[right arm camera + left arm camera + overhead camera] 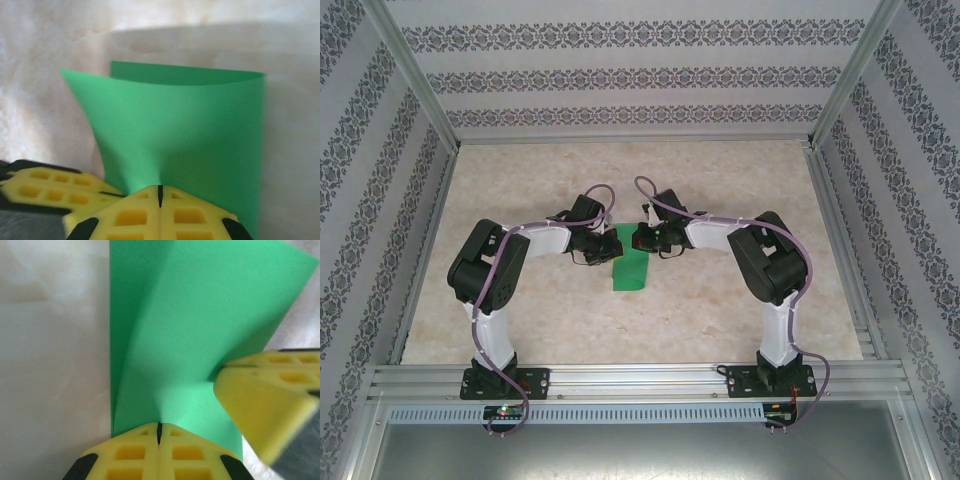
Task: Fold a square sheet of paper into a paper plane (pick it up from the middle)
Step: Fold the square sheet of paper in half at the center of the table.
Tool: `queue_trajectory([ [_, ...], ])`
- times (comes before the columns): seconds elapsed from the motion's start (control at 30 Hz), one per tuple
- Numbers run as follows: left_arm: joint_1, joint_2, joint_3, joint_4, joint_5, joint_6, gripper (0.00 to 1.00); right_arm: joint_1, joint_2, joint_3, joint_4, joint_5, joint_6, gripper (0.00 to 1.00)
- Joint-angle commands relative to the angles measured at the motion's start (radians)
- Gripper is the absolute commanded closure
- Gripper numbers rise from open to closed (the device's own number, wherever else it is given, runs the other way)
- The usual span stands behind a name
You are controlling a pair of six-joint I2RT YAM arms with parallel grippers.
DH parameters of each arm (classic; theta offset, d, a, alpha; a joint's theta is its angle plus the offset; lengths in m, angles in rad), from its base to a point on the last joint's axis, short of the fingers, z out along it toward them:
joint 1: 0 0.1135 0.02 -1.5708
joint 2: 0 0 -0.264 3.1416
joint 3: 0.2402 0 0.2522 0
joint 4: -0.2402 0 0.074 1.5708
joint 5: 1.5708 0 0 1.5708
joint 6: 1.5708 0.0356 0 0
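Green thin square sheet of paper (631, 266) sits mid-table between the two arms, on the pale marbled table (720, 320). It's doubled over. The upper layer bows up loose off the lower one, so the fold isn't pressed flat.

State of the left gripper (159, 426): yellow fingers together, clamped on the paper's edge, with a soft crease running up from the pinch. Same for the right gripper (160, 189): fingers together on the paper, just beside the left one.

Handling call:
- Very light and thin, but with some spring of its own, so it balloons unless pinned.
- Smooth, so it likely slides on the table.
- Any stray dent stays.

Best hold looks like the edge near the fold line, one arm pinning while the other presses.
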Motion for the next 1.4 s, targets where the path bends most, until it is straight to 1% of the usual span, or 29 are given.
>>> queue_trajectory([
  [0.0,-0.004,0.128,-0.1,-0.238,-0.213,0.024,1.0,-0.052,0.012,-0.008,-0.003,0.038,0.005,1.0],
  [0.13,-0.005,0.13,-0.105,-0.237,-0.212,0.027,1.0,-0.127,-0.015,-0.071,-0.003,0.076,0.015,1.0],
  [0.23,-0.005,0.132,-0.108,-0.232,-0.211,0.028,1.0,-0.165,-0.066,-0.117,0.012,0.091,0.027,1.0],
  [0.33,-0.005,0.133,-0.106,-0.232,-0.208,0.027,1.0,-0.158,-0.127,-0.128,0.026,0.086,0.03,1.0],
  [0.43,-0.005,0.136,-0.101,-0.234,-0.209,0.028,1.0,-0.12,-0.16,-0.121,0.05,0.078,0.033,1.0],
  [0.57,-0.004,0.141,-0.101,-0.235,-0.212,0.029,1.0,-0.062,-0.089,-0.021,0.008,0.031,0.058,1.0],
  [0.63,-0.005,0.141,-0.102,-0.235,-0.214,0.029,1.0,-0.043,-0.042,0.022,-0.007,0.028,0.071,1.0],
  [0.83,-0.006,0.138,-0.104,-0.238,-0.215,0.031,1.0,-0.042,0.05,0.103,-0.03,0.032,0.077,1.0],
  [0.97,-0.005,0.136,-0.107,-0.238,-0.214,0.03,1.0,-0.07,0.081,0.115,-0.047,0.063,0.07,1.0],
  [1.1,-0.004,0.133,-0.117,-0.237,-0.215,0.03,1.0,-0.143,0.072,0.068,-0.033,0.087,0.089,1.0],
  [1.23,-0.005,0.13,-0.13,-0.224,-0.214,0.028,1.0,-0.205,0.026,0.048,-0.05,0.097,0.072,1.0],
  [1.37,-0.005,0.127,-0.132,-0.217,-0.213,0.026,1.0,-0.196,-0.076,0.032,-0.087,0.082,0.045,1.0],
])
